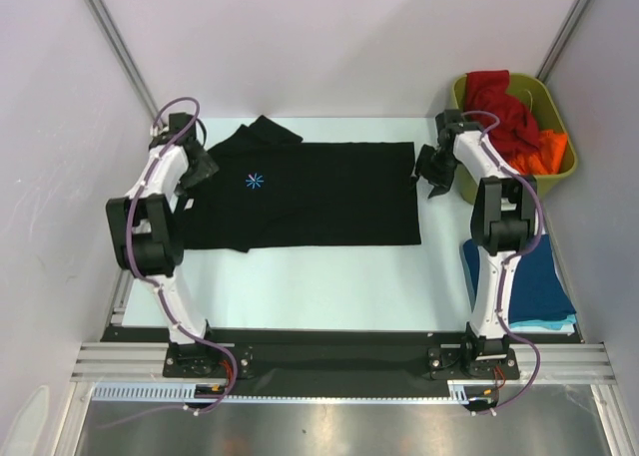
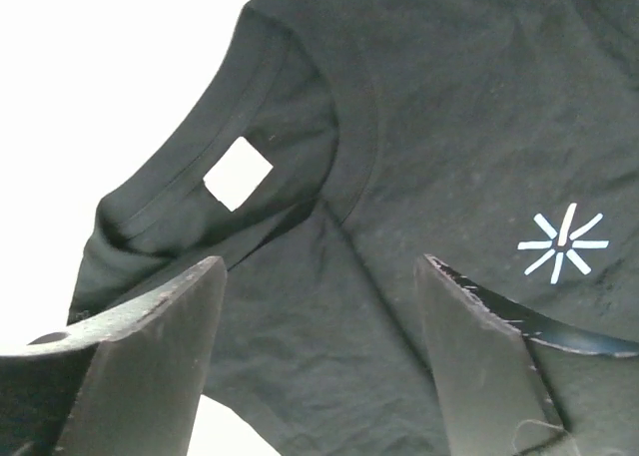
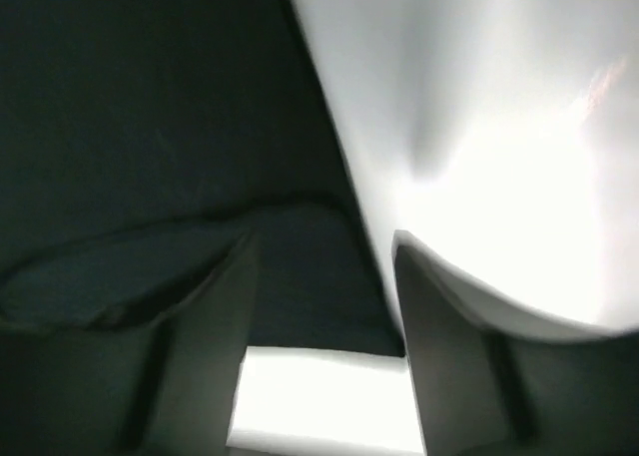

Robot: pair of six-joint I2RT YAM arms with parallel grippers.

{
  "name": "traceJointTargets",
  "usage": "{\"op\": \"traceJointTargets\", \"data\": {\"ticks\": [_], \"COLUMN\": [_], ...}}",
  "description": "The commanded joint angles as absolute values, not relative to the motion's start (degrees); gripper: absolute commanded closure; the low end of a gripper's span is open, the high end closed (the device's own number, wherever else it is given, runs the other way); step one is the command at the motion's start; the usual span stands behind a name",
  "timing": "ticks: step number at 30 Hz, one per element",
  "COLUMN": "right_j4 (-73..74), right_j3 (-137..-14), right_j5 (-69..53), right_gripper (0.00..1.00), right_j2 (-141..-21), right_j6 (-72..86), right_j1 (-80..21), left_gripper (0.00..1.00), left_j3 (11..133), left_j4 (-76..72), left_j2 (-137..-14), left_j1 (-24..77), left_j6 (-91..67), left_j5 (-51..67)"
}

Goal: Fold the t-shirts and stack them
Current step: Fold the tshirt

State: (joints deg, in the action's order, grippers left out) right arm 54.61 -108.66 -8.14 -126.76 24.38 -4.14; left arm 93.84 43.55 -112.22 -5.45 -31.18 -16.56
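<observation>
The black t-shirt [image 1: 310, 192] lies spread flat, not yet folded. My left gripper [image 1: 200, 167] gapes wide over its collar and my right gripper [image 1: 431, 172] stands partly open at its hem, both empty. Right of it, blue and teal shirts [image 1: 534, 286] sit stacked; red and orange shirts [image 1: 504, 112] wait in the bin [image 1: 549, 182].

Left tool [image 2: 319, 263] and right tool [image 3: 324, 241], both far forward, jaws spread apart.
</observation>
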Motion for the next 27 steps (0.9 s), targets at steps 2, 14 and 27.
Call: {"op": "traceJointTargets", "data": {"ticks": [2,14,27], "right_j4": [52.92,42.01,38.41], "right_j3": [-98.20,-70.76,-67.15], "right_j5": [-8.51,-17.49,-12.84], "right_gripper": [0.28,0.27,0.26], "right_j2": [-112.72,-96.59,-99.93], "right_j6": [21.35,19.87,17.67], "right_j1": [-7.55,-9.40,-8.09], "left_gripper": [0.16,0.41,0.43], "left_j3": [83.87,52.82,52.73], "left_j4": [41.66,27.60,21.98], "left_j2": [-98.04,-82.17,-91.14], "left_j1": [-9.21,-28.48,-30.67], "left_j6": [-29.79,-26.11,-24.79], "left_j5": [-17.76,-0.53,4.57]}}
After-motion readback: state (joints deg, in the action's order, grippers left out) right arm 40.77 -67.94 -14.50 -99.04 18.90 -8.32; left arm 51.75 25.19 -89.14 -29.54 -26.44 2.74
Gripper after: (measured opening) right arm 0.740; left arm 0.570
